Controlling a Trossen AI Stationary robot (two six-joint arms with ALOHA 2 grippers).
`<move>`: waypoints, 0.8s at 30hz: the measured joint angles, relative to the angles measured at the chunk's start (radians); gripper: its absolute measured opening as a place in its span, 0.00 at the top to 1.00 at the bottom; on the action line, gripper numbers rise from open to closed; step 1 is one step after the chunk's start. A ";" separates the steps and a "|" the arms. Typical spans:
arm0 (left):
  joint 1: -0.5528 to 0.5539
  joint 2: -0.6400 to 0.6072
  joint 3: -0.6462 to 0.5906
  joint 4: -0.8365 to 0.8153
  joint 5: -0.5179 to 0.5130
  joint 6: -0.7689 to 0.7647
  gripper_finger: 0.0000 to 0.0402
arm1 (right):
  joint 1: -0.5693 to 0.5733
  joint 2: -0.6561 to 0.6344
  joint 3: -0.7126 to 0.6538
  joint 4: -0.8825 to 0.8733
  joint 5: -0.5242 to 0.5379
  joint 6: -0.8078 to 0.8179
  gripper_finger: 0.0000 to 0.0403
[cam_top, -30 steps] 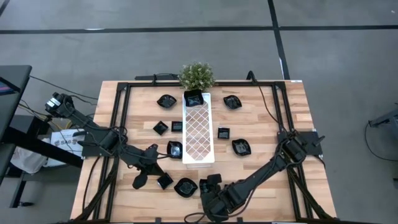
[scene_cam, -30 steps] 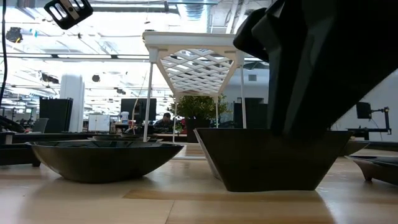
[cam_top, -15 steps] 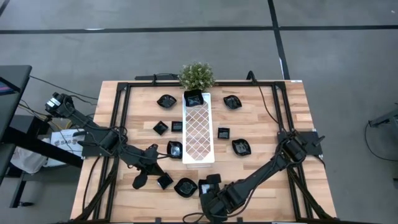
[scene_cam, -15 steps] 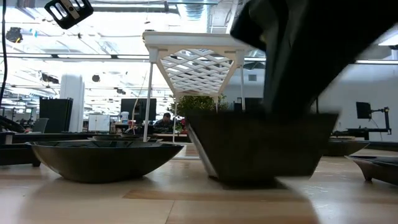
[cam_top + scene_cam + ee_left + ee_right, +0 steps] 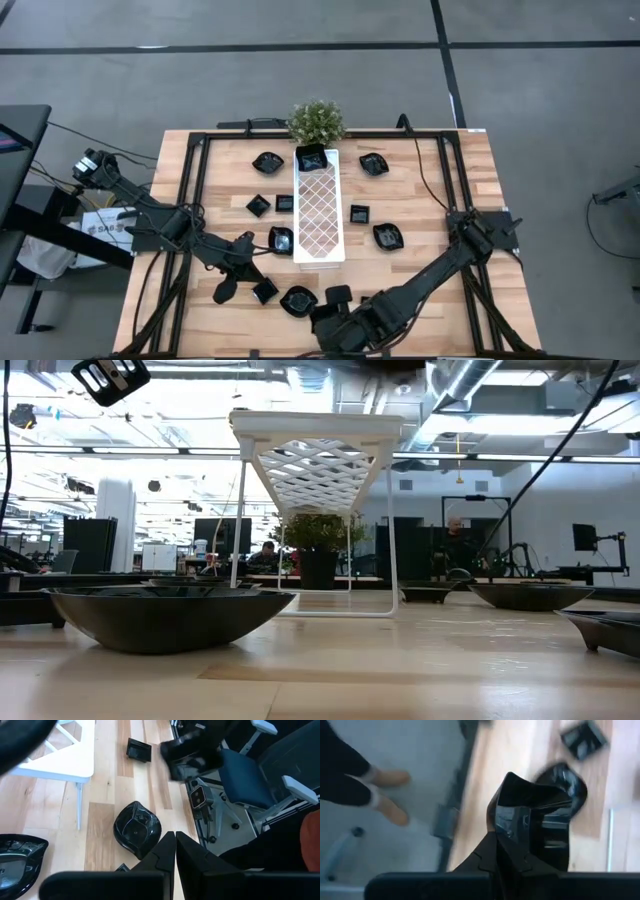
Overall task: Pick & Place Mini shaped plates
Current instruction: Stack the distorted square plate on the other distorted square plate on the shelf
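Mini shaped plates point(image 5: 381, 237) lie scattered over table point(image 5: 440, 210) on both sides of white lattice tray point(image 5: 319, 215), with one at tray's far end. One square plate point(image 5: 536, 822) sits pinched by its rim between closed fingers of right gripper point(image 5: 338, 300), lifted at near edge, beside wavy plate point(image 5: 297, 300). Left gripper point(image 5: 175, 842), tips together and holding nothing, hovers near left over another small plate point(image 5: 264, 291). Judged light, stiff, glossy and so slippery, likely chippable; best taken at raised rim, not flat base.
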 joint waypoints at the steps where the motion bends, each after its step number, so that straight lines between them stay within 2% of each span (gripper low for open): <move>1: 0.000 -0.001 0.000 0.000 0.014 0.000 0.96 | 0.000 0.000 0.038 -0.004 -0.006 -0.003 1.00; 5: 0.000 -0.021 0.000 -0.001 0.066 0.000 0.96 | 0.000 -0.001 0.196 -0.040 0.013 -0.046 1.00; 8: 0.000 -0.060 0.000 0.000 0.068 0.007 0.96 | -0.008 -0.063 0.172 0.000 0.121 -0.103 1.00; 15: 0.002 -0.223 0.001 0.000 0.055 0.149 0.96 | -0.068 -0.162 0.180 -0.061 0.376 -0.215 1.00; 19: 0.013 -0.301 0.001 0.000 -0.054 0.247 0.96 | -0.141 -0.172 0.180 -0.064 0.452 -0.338 1.00; 24: 0.059 -0.353 0.001 -0.001 -0.251 0.363 0.96 | -0.273 -0.172 0.179 -0.082 0.452 -0.500 1.00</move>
